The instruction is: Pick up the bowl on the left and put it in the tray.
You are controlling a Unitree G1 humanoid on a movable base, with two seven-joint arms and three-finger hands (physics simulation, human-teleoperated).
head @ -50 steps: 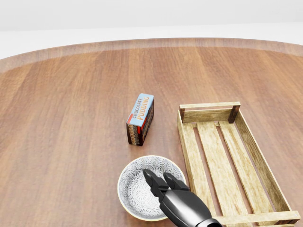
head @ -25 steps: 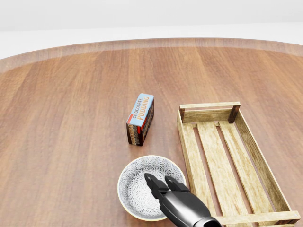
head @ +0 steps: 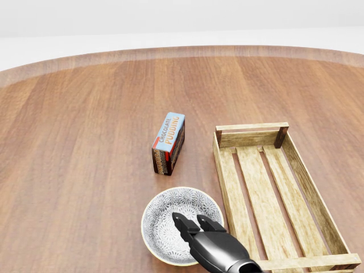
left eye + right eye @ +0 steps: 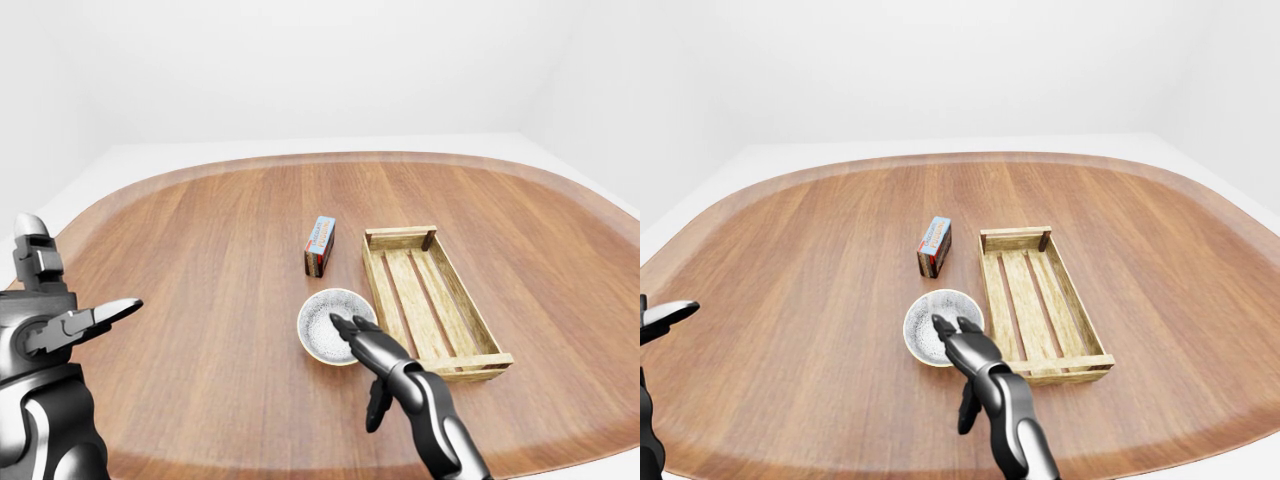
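A grey patterned bowl [image 3: 164, 223] with a pale rim sits on the wooden table, just left of the slatted wooden tray [image 3: 310, 183] in the head view. My right hand [image 3: 191, 219] reaches in from the bottom edge, its two black fingers stretched over the bowl's right half. Its thumb hangs below, outside the rim, so the hand is open and grips nothing. In the left-eye view my left hand [image 4: 95, 315] is raised at the far left, open and empty, well away from the bowl [image 4: 322, 318].
A chocolate pudding box [image 3: 169, 142] stands on its edge just above the bowl in the head view, left of the tray's top end. The tray is empty. The round table edge curves across the top.
My right hand has slid slightly toward the bottom of the head view, its fingertips sinking lower over the bowl. Bowl, box and tray have not moved.
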